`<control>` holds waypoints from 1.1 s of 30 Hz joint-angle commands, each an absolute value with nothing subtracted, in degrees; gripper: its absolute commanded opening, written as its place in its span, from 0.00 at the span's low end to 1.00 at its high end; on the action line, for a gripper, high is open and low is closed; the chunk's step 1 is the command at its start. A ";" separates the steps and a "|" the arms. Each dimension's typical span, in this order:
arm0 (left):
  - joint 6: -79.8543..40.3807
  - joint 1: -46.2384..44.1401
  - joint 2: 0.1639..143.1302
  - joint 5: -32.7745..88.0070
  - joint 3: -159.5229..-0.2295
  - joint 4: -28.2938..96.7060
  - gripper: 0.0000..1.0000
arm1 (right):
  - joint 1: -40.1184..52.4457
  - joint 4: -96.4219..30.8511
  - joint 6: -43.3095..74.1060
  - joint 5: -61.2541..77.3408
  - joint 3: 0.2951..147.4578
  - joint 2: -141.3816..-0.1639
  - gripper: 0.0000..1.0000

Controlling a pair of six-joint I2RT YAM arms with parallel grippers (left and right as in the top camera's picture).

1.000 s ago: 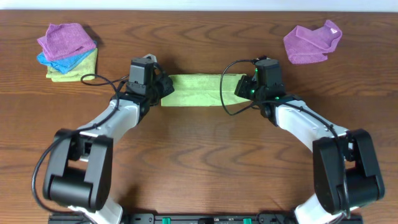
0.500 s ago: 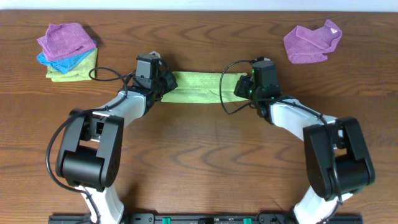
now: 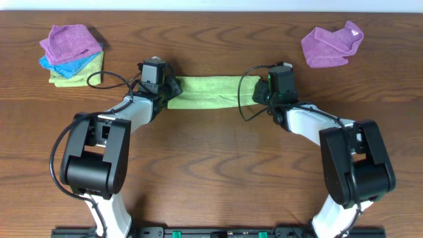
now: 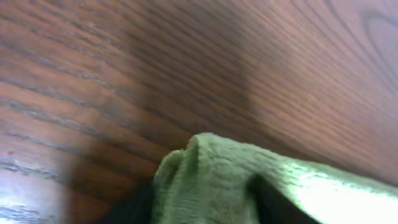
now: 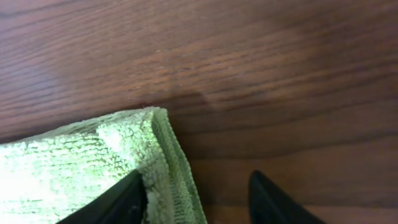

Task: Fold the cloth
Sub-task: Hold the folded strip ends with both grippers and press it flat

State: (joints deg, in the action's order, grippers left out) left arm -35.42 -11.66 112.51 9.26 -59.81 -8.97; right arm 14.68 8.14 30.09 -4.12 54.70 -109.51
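One green cloth (image 3: 210,92), longer than before: left gripper (image 3: 170,89) jaws opening at it, right gripper (image 3: 256,91) jaws opening too. Far corners: three stacked cloths (image 3: 69,56), one purple cloth (image 3: 330,45).

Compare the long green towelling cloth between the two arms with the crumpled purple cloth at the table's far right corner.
The long green towelling cloth is spread into a flat, narrow strip; the crumpled purple cloth lies in a rumpled heap. The green one has the left tool and the right tool at its two ends; the purple one lies alone, with nothing touching it. Both are cloths resting on the wooden table.
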 commanded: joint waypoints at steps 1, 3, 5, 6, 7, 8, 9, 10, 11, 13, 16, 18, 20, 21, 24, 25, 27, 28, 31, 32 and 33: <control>-34.35 -11.46 111.74 7.55 -60.66 -8.05 0.83 | 14.31 7.81 29.93 -5.54 55.55 -109.19 0.54; -33.01 -11.49 110.48 7.51 -60.66 -7.92 0.95 | 14.33 7.68 29.95 -5.52 55.55 -108.49 0.53; -31.35 -11.46 108.64 7.49 -60.66 -7.86 0.95 | 14.33 7.25 29.95 -5.08 55.55 -107.20 0.52; -31.09 -11.46 107.72 7.46 -60.66 -7.62 0.95 | 14.33 7.03 29.98 -4.86 55.55 -106.52 0.52; -30.74 -11.46 106.74 7.49 -60.66 -7.33 0.95 | 14.33 6.70 30.00 -4.36 55.55 -105.69 0.52; -30.61 -11.46 105.73 7.49 -60.66 -6.85 0.95 | 14.33 6.15 30.26 -3.99 55.55 -104.92 0.52; -30.65 -11.46 104.42 7.57 -60.66 -5.96 0.96 | 14.33 4.80 31.40 -3.57 55.55 -103.61 0.53; -30.65 -11.49 103.53 7.97 -60.66 -5.15 0.97 | 14.33 3.81 32.05 -3.40 55.55 -102.85 0.53; -30.63 -11.46 102.37 8.86 -60.66 -4.10 0.94 | 14.33 2.26 32.77 -2.59 55.55 -101.43 0.54; -30.68 -11.49 100.79 10.90 -60.66 -2.20 0.84 | 14.33 0.08 33.17 -1.50 55.55 -99.33 0.55; -32.53 -11.49 99.15 15.81 -60.66 0.34 0.61 | 14.33 -3.84 34.98 -1.43 55.55 -96.16 0.57; -33.56 -11.49 99.07 20.18 -60.66 0.67 0.48 | 14.33 -6.35 35.33 -0.82 55.55 -93.89 0.59; -35.00 -11.49 99.07 21.04 -60.66 0.69 0.37 | 14.33 -7.86 35.40 -0.36 55.55 -92.60 0.61; -35.75 -11.49 99.07 21.06 -60.66 0.67 0.33 | 14.33 -8.64 35.86 -0.08 55.55 -92.12 0.61; -36.91 -11.49 99.07 20.97 -60.66 0.58 0.24 | 14.33 -11.05 36.45 0.49 55.55 -91.37 0.61; -36.93 -11.49 99.09 20.73 -60.66 0.56 0.18 | 14.33 -12.03 36.93 0.49 55.55 -91.33 0.61; -37.17 -11.51 99.22 19.75 -60.66 0.58 0.13 | 14.33 -13.67 38.81 0.58 55.55 -91.33 0.62; -37.95 -11.55 99.42 18.83 -60.66 0.58 0.09 | 14.33 -14.46 39.90 0.97 55.55 -91.33 0.62; -39.99 -11.60 101.34 18.26 -60.66 -0.78 0.06 | 14.35 -15.09 41.43 2.96 55.55 -91.33 0.63; -41.10 -11.60 102.41 18.26 -60.64 -1.28 0.06 | 14.33 -15.07 41.82 3.38 55.55 -91.33 0.63; -42.02 -11.60 103.70 18.74 -60.66 -2.07 0.06 | 14.35 -15.14 42.37 3.49 55.55 -91.35 0.64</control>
State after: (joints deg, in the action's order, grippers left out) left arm -38.85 -11.68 100.18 19.09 -60.25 -1.37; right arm 14.68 -14.98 39.44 1.83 54.74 -91.79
